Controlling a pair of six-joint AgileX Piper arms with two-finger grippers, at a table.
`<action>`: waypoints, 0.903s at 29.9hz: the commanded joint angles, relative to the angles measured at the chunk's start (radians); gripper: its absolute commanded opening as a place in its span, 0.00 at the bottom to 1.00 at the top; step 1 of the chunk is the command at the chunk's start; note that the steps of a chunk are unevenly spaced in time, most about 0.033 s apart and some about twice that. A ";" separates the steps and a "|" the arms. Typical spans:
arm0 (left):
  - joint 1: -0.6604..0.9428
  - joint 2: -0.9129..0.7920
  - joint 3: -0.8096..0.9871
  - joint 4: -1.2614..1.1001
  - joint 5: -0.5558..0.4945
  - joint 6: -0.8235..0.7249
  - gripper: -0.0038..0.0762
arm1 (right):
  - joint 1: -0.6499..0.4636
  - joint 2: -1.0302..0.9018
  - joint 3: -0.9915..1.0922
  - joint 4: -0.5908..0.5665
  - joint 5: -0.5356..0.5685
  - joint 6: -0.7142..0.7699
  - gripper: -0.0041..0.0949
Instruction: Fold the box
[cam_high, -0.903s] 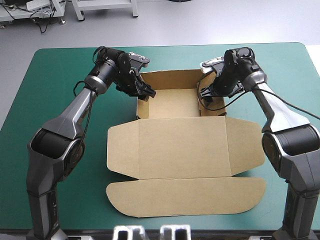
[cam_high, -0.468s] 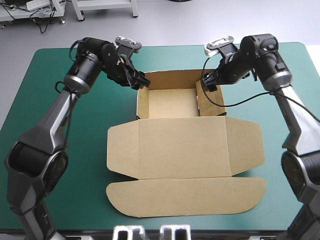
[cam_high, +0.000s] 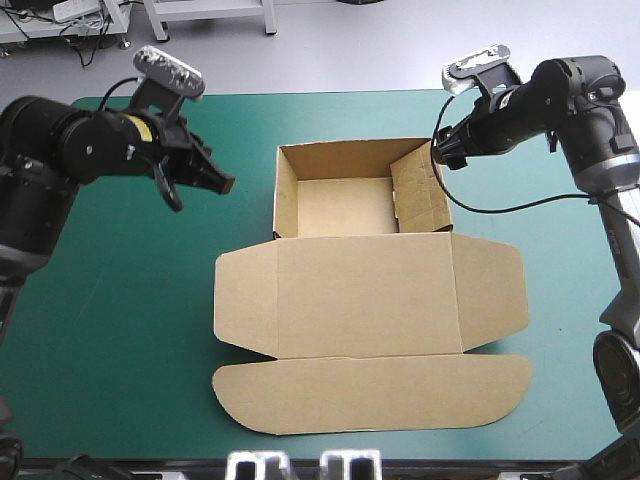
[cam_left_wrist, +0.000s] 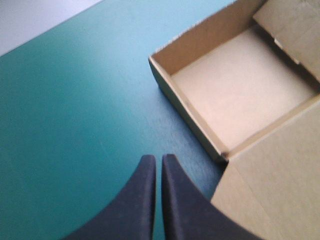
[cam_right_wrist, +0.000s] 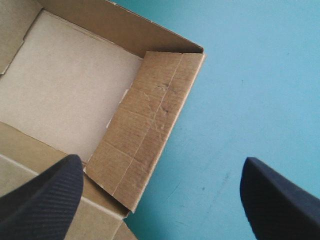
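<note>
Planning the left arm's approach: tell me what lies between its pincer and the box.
Only bare teal-green cover lies between the left pincer and the box; the high view and left wrist view both show it.

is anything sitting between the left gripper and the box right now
Nothing visible does. The left gripper, shut, hangs beside the box on its left-wall side. Only bare teal-green cover lies between them, and the left wrist view shows the same open stretch up to the wall.

teal-green table (cam_high: 120, 300), open brown box (cam_high: 370, 300) on it
</note>
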 joint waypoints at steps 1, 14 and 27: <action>-0.002 -0.125 0.174 -0.012 0.038 -0.009 0.04 | -0.017 -0.005 -0.021 0.026 -0.003 -0.013 0.81; -0.002 -0.271 0.653 0.004 -0.001 -0.122 0.04 | -0.017 0.232 -0.021 0.066 -0.019 -0.013 0.77; -0.002 -0.271 0.653 0.000 -0.053 -0.125 0.04 | -0.017 0.333 -0.050 0.100 -0.031 -0.026 0.22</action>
